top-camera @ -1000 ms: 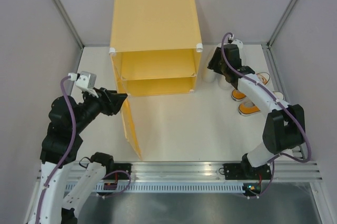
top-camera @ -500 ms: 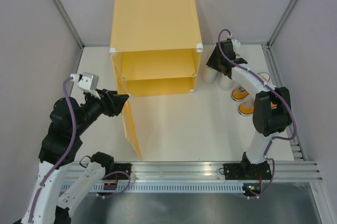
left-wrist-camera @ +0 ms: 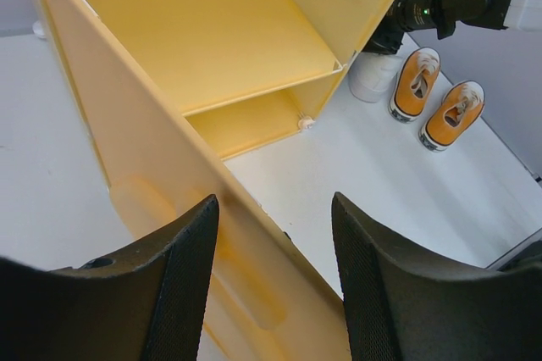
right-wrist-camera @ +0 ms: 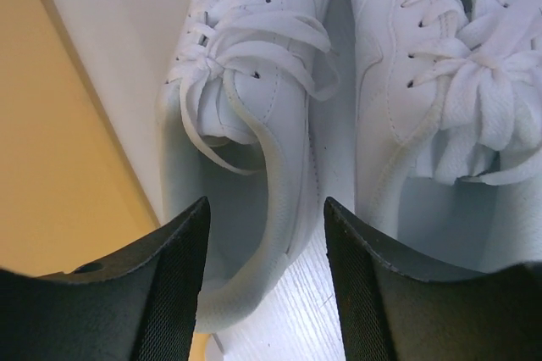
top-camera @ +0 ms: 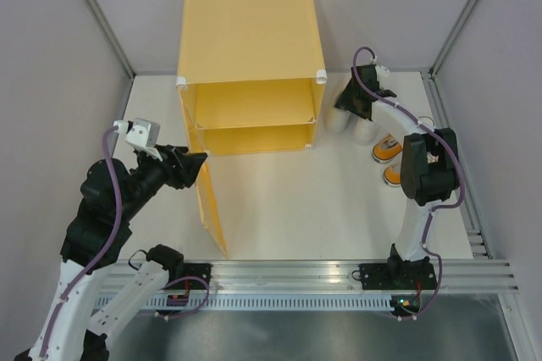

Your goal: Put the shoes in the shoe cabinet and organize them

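The yellow shoe cabinet (top-camera: 246, 39) stands at the back with its door (top-camera: 212, 208) swung out toward the near edge. My left gripper (top-camera: 196, 166) is open, and the door's top edge (left-wrist-camera: 169, 208) runs between its fingers (left-wrist-camera: 275, 200). A white pair of shoes (top-camera: 337, 121) (top-camera: 366, 132) sits just right of the cabinet. My right gripper (top-camera: 347, 105) hovers open over them. It straddles the heel collar of the left white shoe (right-wrist-camera: 246, 81), beside the other white shoe (right-wrist-camera: 440, 81). The orange pair (left-wrist-camera: 415, 81) (left-wrist-camera: 453, 113) lies further right.
The cabinet's right wall (right-wrist-camera: 59, 141) sits close against the left white shoe. My right arm's elbow (top-camera: 428, 166) rises over the orange shoes (top-camera: 385, 149). Grey walls enclose the table, and a metal rail (top-camera: 296, 280) runs along its near edge.
The right arm has folded in, its elbow coming up over the orange shoes, while its gripper stays over the white pair. The left gripper has barely shifted along the door.
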Controlling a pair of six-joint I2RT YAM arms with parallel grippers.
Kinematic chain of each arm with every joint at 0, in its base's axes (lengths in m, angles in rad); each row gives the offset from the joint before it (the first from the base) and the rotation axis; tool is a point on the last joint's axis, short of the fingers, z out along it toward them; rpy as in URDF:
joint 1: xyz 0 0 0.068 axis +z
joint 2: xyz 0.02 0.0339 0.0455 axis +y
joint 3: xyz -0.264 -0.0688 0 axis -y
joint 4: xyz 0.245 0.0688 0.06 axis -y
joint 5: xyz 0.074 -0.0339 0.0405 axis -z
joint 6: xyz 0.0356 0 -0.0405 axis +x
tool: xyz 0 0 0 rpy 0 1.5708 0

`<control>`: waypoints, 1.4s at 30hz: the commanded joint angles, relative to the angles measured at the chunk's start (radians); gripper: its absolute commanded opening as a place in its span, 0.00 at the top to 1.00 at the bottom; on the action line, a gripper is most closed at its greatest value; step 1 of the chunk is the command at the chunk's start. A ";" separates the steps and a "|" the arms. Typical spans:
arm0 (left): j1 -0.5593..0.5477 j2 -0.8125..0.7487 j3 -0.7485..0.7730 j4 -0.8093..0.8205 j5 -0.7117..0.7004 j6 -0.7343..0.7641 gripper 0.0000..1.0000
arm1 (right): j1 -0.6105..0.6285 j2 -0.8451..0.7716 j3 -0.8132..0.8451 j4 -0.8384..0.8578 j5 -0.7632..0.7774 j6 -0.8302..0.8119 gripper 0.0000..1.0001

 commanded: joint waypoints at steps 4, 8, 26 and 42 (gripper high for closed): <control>-0.007 -0.004 -0.014 -0.106 -0.033 0.059 0.39 | 0.002 0.080 0.074 -0.018 -0.036 0.001 0.45; -0.007 -0.001 -0.013 -0.109 -0.034 0.059 0.39 | 0.002 0.143 0.138 -0.067 -0.039 -0.029 0.47; -0.008 -0.002 -0.018 -0.107 -0.051 0.066 0.39 | 0.002 -0.151 0.051 -0.067 -0.152 -0.114 0.99; -0.011 -0.010 -0.028 -0.106 -0.068 0.071 0.38 | 0.002 -0.754 -0.360 -0.191 -0.140 -0.162 0.99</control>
